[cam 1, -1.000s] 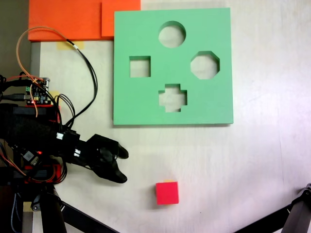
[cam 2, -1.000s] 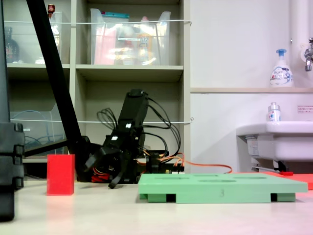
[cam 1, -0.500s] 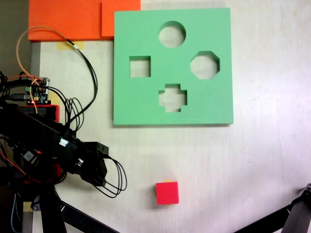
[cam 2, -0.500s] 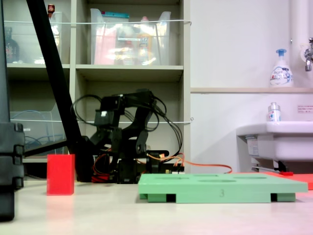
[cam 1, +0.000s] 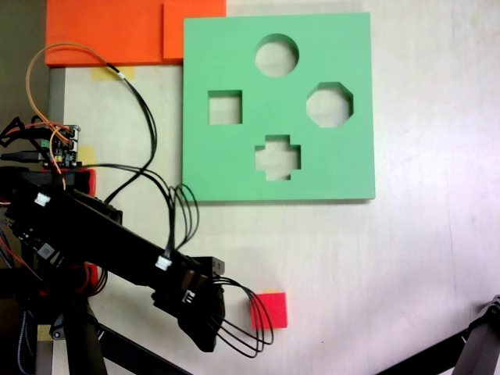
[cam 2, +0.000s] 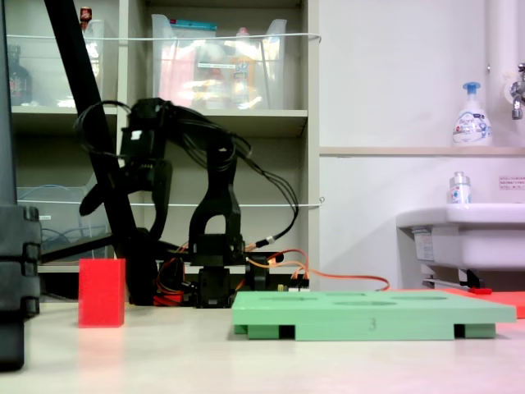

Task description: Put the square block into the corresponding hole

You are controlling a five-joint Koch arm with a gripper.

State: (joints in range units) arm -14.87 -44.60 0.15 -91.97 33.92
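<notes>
Change: the arm has swung out from its base and risen; its head now hangs beside the small red foam cube [cam 1: 269,310], raised above it in the side-on fixed view.
Fingers [cam 2: 123,187]: hanging down; partly apart.
Cube: on the pale table [cam 1: 422,258], just right of the fingers in the top fixed view, untouched.
Meaning: the reach is nearly done; descent and grasp remain.
Room: bare table between the cube and the flat green foam board [cam 1: 336,168]; its square cutout [cam 1: 225,108] lies well beyond the fingers.

Two orange foam slabs [cam 1: 117,31] are lying at the table's top edge; a soap bottle [cam 2: 472,115] is standing above the sink [cam 2: 463,234].
</notes>
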